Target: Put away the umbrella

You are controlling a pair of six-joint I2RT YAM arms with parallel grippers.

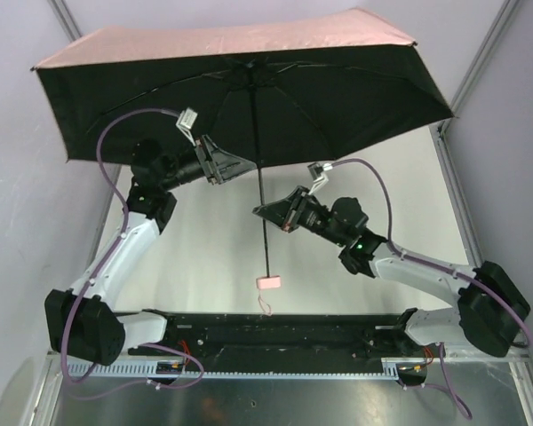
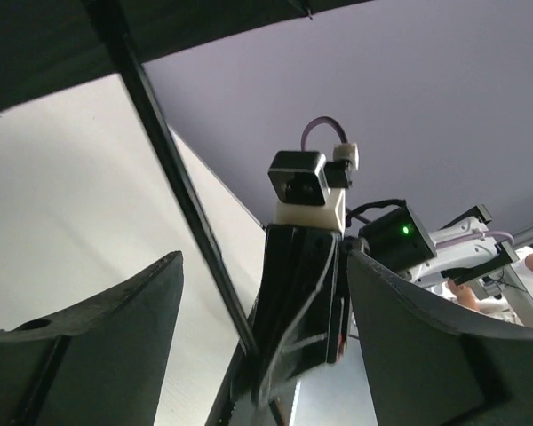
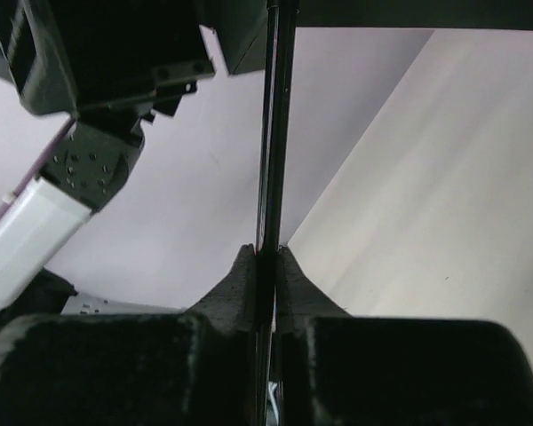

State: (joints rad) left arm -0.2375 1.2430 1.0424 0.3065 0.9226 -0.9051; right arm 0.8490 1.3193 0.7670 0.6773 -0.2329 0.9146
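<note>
The umbrella (image 1: 240,80) is open and held up over the table, pink on top, black underneath. Its black shaft (image 1: 262,213) hangs down to a pink handle (image 1: 267,283) with a thin strap. My right gripper (image 1: 268,211) is shut on the shaft about midway, its fingers (image 3: 249,284) pinching the shaft (image 3: 275,133) from both sides. My left gripper (image 1: 240,169) is open beside the upper shaft, just under the canopy, touching nothing. In the left wrist view the shaft (image 2: 173,186) runs between the spread fingers (image 2: 115,328), with the right gripper (image 2: 302,293) below.
The white table (image 1: 382,195) lies below, with lilac walls on both sides. A black rail (image 1: 275,330) spans the near edge between the arm bases. The canopy covers most of the far half of the table.
</note>
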